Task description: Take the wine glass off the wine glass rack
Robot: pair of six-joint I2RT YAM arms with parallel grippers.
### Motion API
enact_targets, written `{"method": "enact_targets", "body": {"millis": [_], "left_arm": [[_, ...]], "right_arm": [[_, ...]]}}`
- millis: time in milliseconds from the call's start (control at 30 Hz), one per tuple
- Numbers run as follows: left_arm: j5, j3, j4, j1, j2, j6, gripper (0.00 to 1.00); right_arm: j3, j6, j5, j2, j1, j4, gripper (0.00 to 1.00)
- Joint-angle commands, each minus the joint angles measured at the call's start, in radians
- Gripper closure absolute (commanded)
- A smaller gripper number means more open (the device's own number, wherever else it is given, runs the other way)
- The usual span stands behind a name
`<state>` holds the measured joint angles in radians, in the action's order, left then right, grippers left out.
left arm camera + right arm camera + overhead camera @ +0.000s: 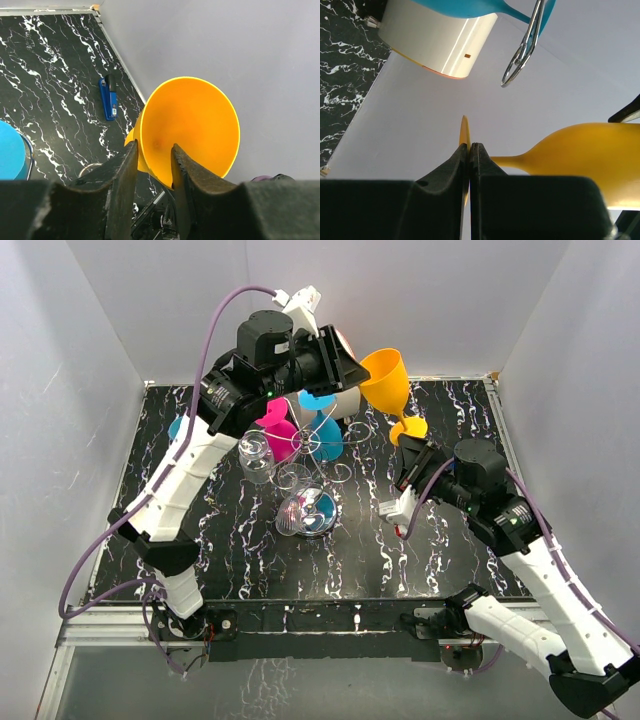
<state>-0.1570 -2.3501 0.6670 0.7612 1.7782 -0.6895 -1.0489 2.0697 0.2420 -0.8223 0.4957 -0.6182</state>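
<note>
Black table [450, 540], white walls [60, 440]: right end effector [469, 146] pinches glass [385, 380], left end effector [154, 146] unclear.

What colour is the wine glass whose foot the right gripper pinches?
The wine glass is orange-yellow; it shows best in the left wrist view.

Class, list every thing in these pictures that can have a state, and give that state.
wine glass rack: upright.
pink glass: hanging on the rack.
blue glass: hanging on the rack.
orange wine glass: off the rack, tilted, in the air.
right pincer: shut on the orange glass's foot.
left pincer: open, astride the orange glass's rim.
</note>
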Motion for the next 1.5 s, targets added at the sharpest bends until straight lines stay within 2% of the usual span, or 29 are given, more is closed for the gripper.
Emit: {"method": "enact_targets", "body": {"millis": [0, 133, 267, 433, 633, 667, 700, 733, 933, 1067, 1167, 1300, 1367, 1467], "left_arm": [[-0.035, 0.021, -0.009, 0.012, -0.028, -0.002, 0.72], [-0.024, 0.021, -0.011, 0.012, -0.034, 0.005, 0.85], [-0.008, 0.020, -0.019, 0.012, -0.042, 0.004, 1.00], [0.009, 0.039, -0.056, 0.012, -0.065, -0.004, 1.00], [0.124, 0.109, -0.149, 0.011, -0.155, 0.028, 1.00], [0.151, 0.119, -0.165, 0.011, -0.173, 0.036, 1.00], [0.182, 0.127, -0.180, 0.011, -0.190, 0.045, 1.00], [0.220, 0.136, -0.200, 0.012, -0.206, 0.053, 1.00], [0.379, 0.179, -0.270, 0.011, -0.280, 0.113, 1.00], [0.518, 0.183, -0.271, 0.010, -0.325, 0.183, 1.00], [0.637, 0.183, -0.248, 0.011, -0.348, 0.261, 1.00], [0.809, 0.208, -0.243, 0.011, -0.389, 0.381, 1.00], [0.872, 0.240, -0.266, 0.011, -0.405, 0.435, 1.00], [0.951, 0.275, -0.297, 0.011, -0.461, 0.523, 1.00]], "right_arm": [[-0.042, 0.156, 0.052, -0.012, 0.007, 0.085, 0.97], [-0.043, 0.148, 0.056, -0.010, 0.009, 0.092, 0.96], [-0.051, 0.133, 0.067, -0.012, 0.009, 0.085, 0.88], [-0.066, 0.084, 0.101, -0.010, 0.009, 0.085, 0.74], [-0.054, -0.122, 0.179, 0.012, 0.009, 0.133, 0.55], [-0.049, -0.172, 0.189, 0.017, 0.009, 0.156, 0.49], [-0.044, -0.233, 0.201, 0.020, 0.009, 0.176, 0.22], [-0.041, -0.276, 0.207, 0.025, 0.009, 0.188, 0.04], [-0.001, -0.536, 0.234, 0.055, 0.009, 0.319, 0.02], [0.062, -0.955, 0.206, 0.058, 0.009, 0.577, 0.01], [0.111, -1.323, 0.054, 0.055, 0.009, 0.811, 0.02], [0.171, -1.817, -0.362, 0.066, 0.009, 1.093, 0.01], [0.129, -2.009, -0.621, 0.047, 0.009, 1.047, 0.02], [-0.051, -2.262, -0.972, -0.051, 0.008, 0.713, 0.02]]}}
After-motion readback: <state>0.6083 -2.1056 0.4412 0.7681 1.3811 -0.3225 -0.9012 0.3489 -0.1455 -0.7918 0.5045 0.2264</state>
